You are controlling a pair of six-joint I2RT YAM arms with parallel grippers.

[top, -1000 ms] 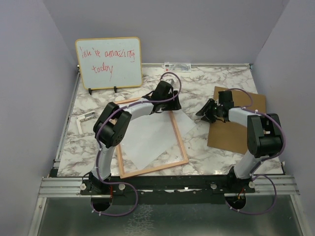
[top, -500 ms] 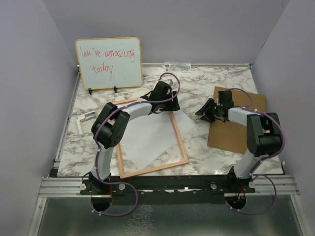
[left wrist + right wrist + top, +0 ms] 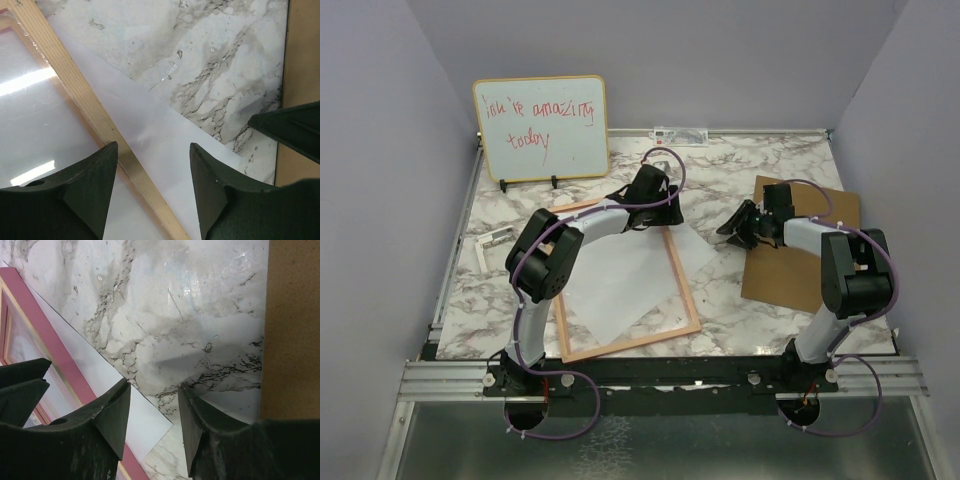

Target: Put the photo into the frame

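Rectangular paper photo (image 3: 625,285), white side up, lies under the pinkish light-wood frame (image 3: 630,343), one corner overhanging onto the marble worktop (image 3: 720,165). Left end effector (image 3: 152,147) hovers above that overhang and right end effector (image 3: 154,386) near its corner, both parted and empty. The photo has not moved since the earlier frame.

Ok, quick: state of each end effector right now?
Left end effector: open, holding nothing, over the thin light-wood picture frame edge.
Right end effector: open, holding nothing, over the marble table.
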